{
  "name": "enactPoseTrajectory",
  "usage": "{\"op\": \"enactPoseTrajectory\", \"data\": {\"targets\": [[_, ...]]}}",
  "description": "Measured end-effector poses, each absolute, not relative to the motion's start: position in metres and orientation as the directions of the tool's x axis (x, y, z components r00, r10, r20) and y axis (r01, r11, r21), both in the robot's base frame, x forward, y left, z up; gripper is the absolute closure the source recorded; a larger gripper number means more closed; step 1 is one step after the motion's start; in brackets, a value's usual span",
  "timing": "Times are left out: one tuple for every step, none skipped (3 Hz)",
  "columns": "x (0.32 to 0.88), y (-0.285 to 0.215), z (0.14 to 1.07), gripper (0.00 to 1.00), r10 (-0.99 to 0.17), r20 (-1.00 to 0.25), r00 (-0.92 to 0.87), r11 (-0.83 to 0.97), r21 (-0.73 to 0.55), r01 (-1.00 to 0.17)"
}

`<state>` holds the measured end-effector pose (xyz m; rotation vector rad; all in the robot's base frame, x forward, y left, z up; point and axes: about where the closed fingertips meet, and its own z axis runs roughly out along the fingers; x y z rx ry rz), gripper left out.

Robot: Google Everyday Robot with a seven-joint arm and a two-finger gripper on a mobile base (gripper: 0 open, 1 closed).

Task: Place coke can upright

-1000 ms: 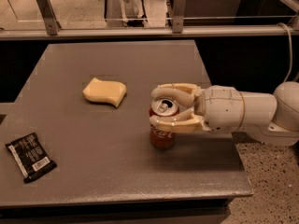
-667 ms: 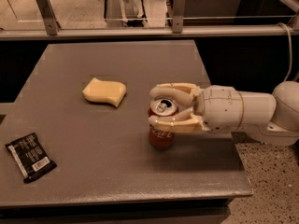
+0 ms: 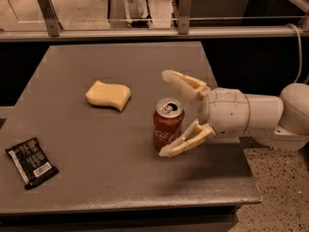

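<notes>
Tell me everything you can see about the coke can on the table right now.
The coke can is small, red and metal-looking, with white script on its side and a silver top facing up. It stands upright on the grey table, right of the yellow sponge. The gripper is at its right, jaws open on either side of the can. The near one lies close to its base; whether it touches is unclear.

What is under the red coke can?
The coke can stands upright on the grey table, so only tabletop is under it. The can's own bottom is hidden. The open pincer straddles it, one finger behind and one in front.
</notes>
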<state>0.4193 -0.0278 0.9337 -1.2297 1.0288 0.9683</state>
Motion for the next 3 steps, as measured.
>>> {"op": "enactPoseTrajectory", "data": {"targets": [[0.420, -0.041, 0.934, 0.00, -0.040, -0.968, 0.248, 0.110, -0.251, -0.962], [0.422, -0.069, 0.936, 0.00, -0.165, -0.959, 0.229, 0.151, -0.254, -0.955], [0.422, -0.072, 0.935, 0.00, -0.181, -0.958, 0.222, 0.156, -0.251, -0.955]]}}
